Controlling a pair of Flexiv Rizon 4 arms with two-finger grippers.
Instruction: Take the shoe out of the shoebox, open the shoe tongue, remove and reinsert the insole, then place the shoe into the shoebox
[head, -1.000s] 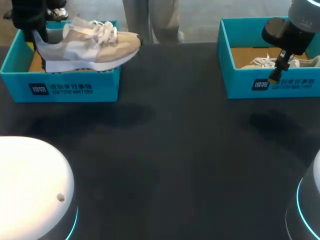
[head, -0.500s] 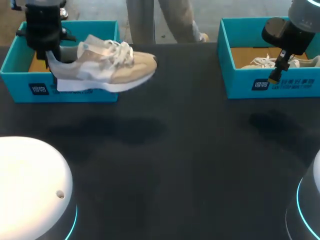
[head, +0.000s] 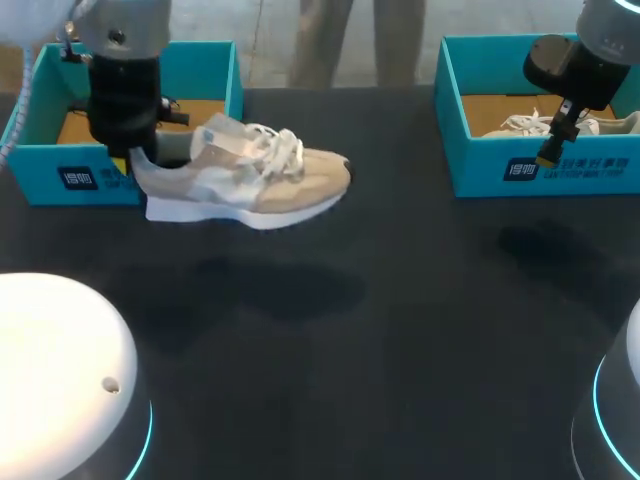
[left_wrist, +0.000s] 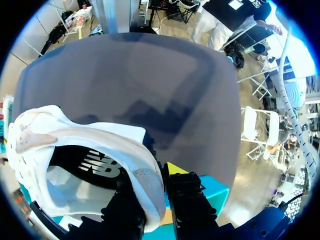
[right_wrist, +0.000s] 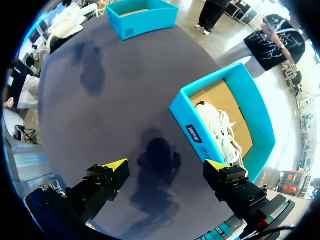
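Shoe (head: 245, 180) is out! Starting on my left: the left box (head: 60, 178) sits behind the left claw (left_wrist: 155, 192) with bare cardboard showing inside. A second ago the shoe was riding over that box's rim, half a second ago it was crossing the front wall, and now it hangs clear above the table (head: 400, 330), with its shadow below. The claw is pinched tight on the heel collar, one finger inside the shoe and one outside, toe pointing away toward my right. So step one looks as good as done. What's left is setting the shoe down, then the tongue and insole work. Over to the right, the right claw (right_wrist: 166, 167) hasn't budged through any of this. Its fingers are spread wide with nothing in them, hovering above the table just in front of the right box (head: 540, 170), where a second shoe (head: 530, 124) lies inside. I reckon that arm's waiting for its cue.
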